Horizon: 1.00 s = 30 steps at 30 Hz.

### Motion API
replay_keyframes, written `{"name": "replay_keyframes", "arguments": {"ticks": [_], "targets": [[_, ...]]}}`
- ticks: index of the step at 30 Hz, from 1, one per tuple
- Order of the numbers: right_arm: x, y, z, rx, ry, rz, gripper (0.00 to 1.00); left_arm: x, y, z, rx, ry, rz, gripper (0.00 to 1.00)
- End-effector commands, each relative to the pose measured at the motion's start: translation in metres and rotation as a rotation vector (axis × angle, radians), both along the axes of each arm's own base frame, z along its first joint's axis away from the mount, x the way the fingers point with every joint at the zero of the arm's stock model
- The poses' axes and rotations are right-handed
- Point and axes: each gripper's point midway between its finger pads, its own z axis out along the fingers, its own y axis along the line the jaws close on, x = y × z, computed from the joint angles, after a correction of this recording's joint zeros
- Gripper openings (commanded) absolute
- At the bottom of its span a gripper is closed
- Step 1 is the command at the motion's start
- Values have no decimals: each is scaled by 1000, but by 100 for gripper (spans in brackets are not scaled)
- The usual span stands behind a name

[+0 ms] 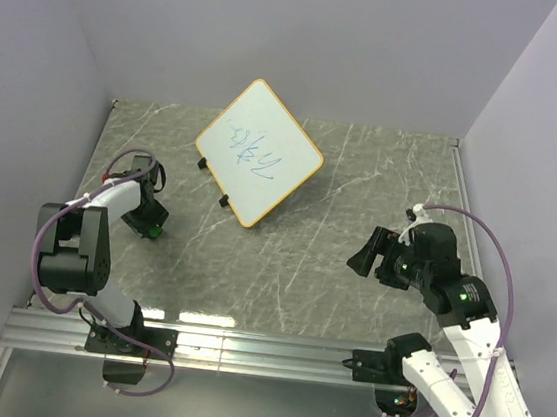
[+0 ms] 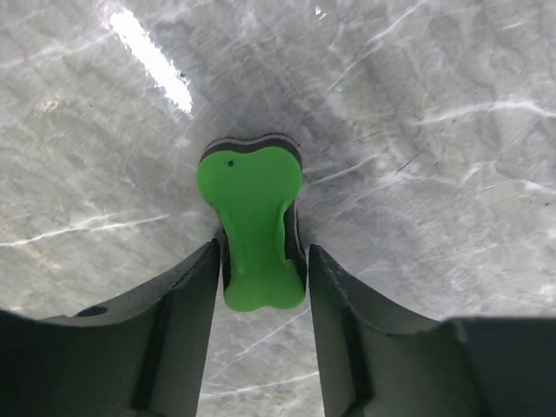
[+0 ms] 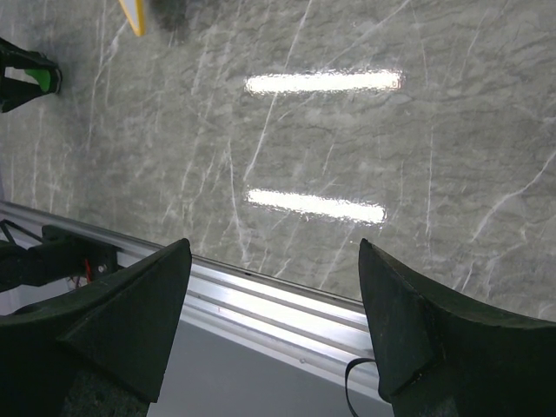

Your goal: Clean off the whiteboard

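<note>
The whiteboard [image 1: 258, 153] stands tilted at the back middle of the table, with blue scribbles on its face. One orange corner of it shows in the right wrist view [image 3: 132, 16]. My left gripper [image 1: 148, 222] is low on the table at the left. Its fingers press on both sides of the green-and-black eraser [image 2: 252, 221], which lies on the marble. The eraser also shows in the top view [image 1: 156, 231] and in the right wrist view [image 3: 33, 78]. My right gripper [image 1: 364, 251] is wide open and empty above the table's right side [image 3: 274, 261].
The grey marble table [image 1: 343, 176] is walled in on the left, back and right. An aluminium rail [image 1: 262, 353] runs along the near edge, and it also shows in the right wrist view [image 3: 278, 304]. The whiteboard's black feet [image 1: 203, 164] face the left arm.
</note>
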Motion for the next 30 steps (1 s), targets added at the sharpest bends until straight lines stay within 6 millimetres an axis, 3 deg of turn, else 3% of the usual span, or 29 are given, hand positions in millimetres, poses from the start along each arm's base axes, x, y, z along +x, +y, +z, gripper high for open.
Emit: {"name": "replay_keyframes", "arguments": {"ticks": [1,6,8,9,10,12,13,14,15,17,18,20,21,23,24,25,27,29,30], "targets": [[4,0,0,-9,-13,0,84,10,6,3,18,-28,-7,50],[8,1,5,-13,-23,0,84,11,9,-3,9,-17,-2,30],[13,2,8,-14,-23,3,84,12,8,-6,-2,-16,-10,15],[18,4,20,-4,-51,3,84,14,7,-8,-7,-16,-21,4],[24,6,21,-9,-44,3,84,14,4,-8,-23,-18,-30,2],[35,11,32,4,-60,3,85,17,1,-7,-40,-27,-43,0],[46,15,51,24,-103,2,85,20,-1,-6,-47,-35,-57,0],[56,19,52,29,-88,1,85,25,-5,-1,-64,-52,-72,0],[67,27,75,61,-139,14,84,29,-6,6,-71,-76,-77,0],[87,36,82,77,-132,20,85,40,-11,19,-96,-123,-113,0],[98,42,103,100,-178,28,85,45,-14,26,-106,-144,-128,0],[117,53,105,112,-163,47,85,61,-18,43,-118,-196,-167,0],[127,58,118,128,-194,55,85,66,-27,49,-154,-218,-197,0],[145,69,110,133,-161,75,85,82,-38,68,-175,-274,-247,0],[154,73,116,144,-176,83,85,91,-49,77,-205,-311,-284,0],[165,79,103,141,-134,92,85,96,-62,84,-222,-332,-325,0],[179,86,103,149,-134,102,85,113,-86,103,-246,-387,-397,0],[194,92,86,135,-91,105,85,129,-114,125,-264,-441,-472,0],[201,93,87,131,-97,104,85,133,-125,124,-278,-440,-495,0]]}}
